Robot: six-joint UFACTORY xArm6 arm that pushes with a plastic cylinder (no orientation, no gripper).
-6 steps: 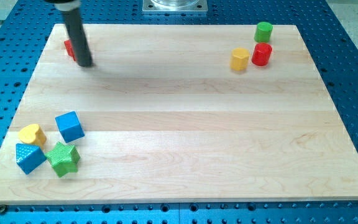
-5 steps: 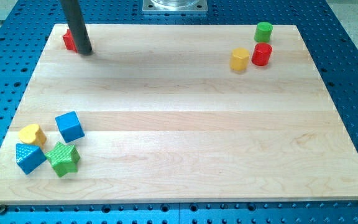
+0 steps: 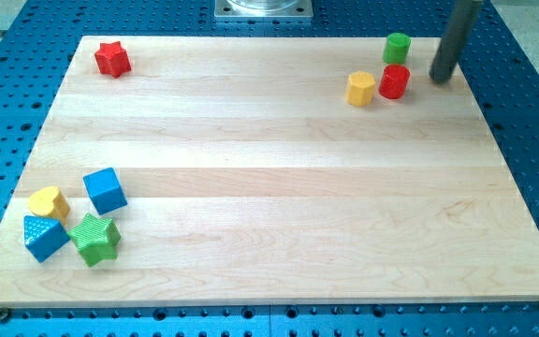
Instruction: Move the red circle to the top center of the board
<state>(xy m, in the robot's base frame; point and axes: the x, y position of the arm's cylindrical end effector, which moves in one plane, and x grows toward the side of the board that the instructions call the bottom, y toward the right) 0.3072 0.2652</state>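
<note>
The red circle (image 3: 394, 81) stands near the board's top right, with a green circle (image 3: 397, 47) just above it and a yellow hexagon block (image 3: 361, 89) just to its left. My tip (image 3: 441, 78) is on the board to the right of the red circle, a short gap away, not touching it. The rod rises out of the view's top.
A red star (image 3: 112, 59) lies at the top left corner. At the bottom left sit a blue cube (image 3: 105, 190), a yellow heart (image 3: 48, 202), a second blue block (image 3: 45, 237) and a green star (image 3: 95, 239). A metal mount (image 3: 264, 8) is above the board's top edge.
My tip has left the red star at the top left and jumped across to the top right, beside the red circle. The red star has moved up a little; no other block has moved.
</note>
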